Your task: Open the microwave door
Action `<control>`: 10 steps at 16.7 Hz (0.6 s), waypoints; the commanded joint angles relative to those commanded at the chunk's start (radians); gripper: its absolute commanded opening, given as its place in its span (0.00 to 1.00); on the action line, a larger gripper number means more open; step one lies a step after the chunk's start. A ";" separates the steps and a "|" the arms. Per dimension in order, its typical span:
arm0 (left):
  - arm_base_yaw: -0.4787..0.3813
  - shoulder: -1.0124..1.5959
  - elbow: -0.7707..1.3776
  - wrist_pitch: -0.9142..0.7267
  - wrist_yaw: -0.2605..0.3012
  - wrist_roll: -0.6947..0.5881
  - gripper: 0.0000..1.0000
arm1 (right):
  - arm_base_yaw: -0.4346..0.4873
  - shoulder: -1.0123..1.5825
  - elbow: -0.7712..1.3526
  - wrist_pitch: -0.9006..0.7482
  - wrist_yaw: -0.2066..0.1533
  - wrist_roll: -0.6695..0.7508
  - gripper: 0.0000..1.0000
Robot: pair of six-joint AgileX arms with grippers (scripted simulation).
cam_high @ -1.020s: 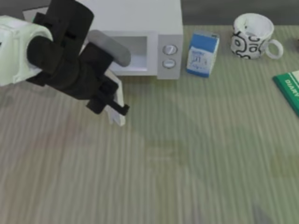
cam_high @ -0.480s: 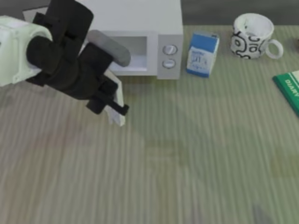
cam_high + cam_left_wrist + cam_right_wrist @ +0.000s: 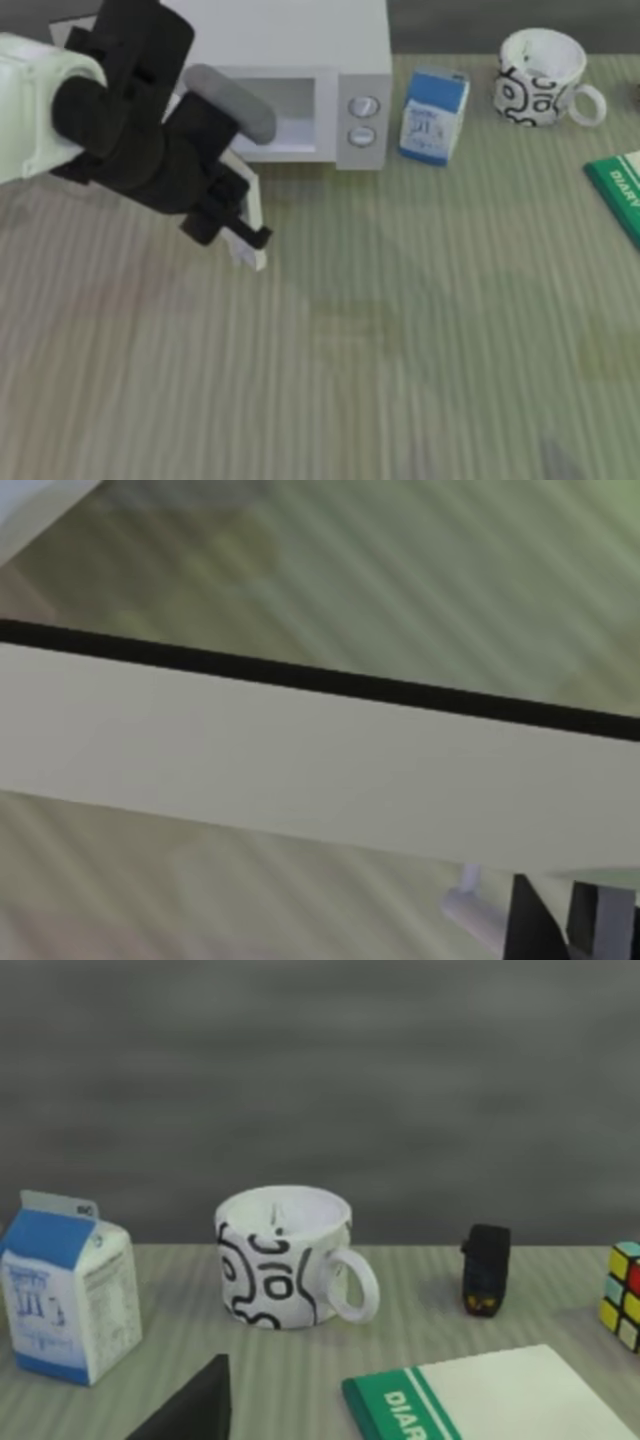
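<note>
The left gripper (image 3: 243,228) sits in the upper left part of the top view, just in front of the microwave (image 3: 300,60). Its dark fingers (image 3: 255,236) are pinched on the outer edge of the microwave door (image 3: 250,215). The door is swung out toward the front of the table (image 3: 400,350), so the inside of the microwave shows. The black and white arm behind the gripper covers most of the door from above. In the left wrist view the door (image 3: 300,755) fills the middle as a wide pale band with a thin black edge along it.

The microwave stands at the top of the top view, left of the middle, with two round silver knobs (image 3: 362,120) on its right side. Just right of it is a blue and white carton (image 3: 434,115). Farther right is a white mug (image 3: 545,75) with black squiggles. A green book (image 3: 620,190) lies at the right edge.

The right gripper is not seen from above. The right wrist view shows the carton, the mug, the book, a small black thing (image 3: 486,1268) and a colored cube (image 3: 625,1295).
</note>
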 joint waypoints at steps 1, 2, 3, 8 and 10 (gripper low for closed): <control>0.009 -0.003 -0.004 -0.005 0.010 0.021 0.00 | 0.000 0.000 0.000 0.000 0.000 0.000 1.00; 0.020 -0.007 -0.010 -0.013 0.022 0.047 0.00 | 0.000 0.000 0.000 0.000 0.000 0.000 1.00; 0.031 -0.009 -0.017 -0.021 0.034 0.074 0.00 | 0.000 0.000 0.000 0.000 0.000 0.000 1.00; 0.069 -0.033 -0.031 -0.037 0.078 0.159 0.00 | 0.000 0.000 0.000 0.000 0.000 0.000 1.00; 0.069 -0.033 -0.031 -0.037 0.078 0.159 0.00 | 0.000 0.000 0.000 0.000 0.000 0.000 1.00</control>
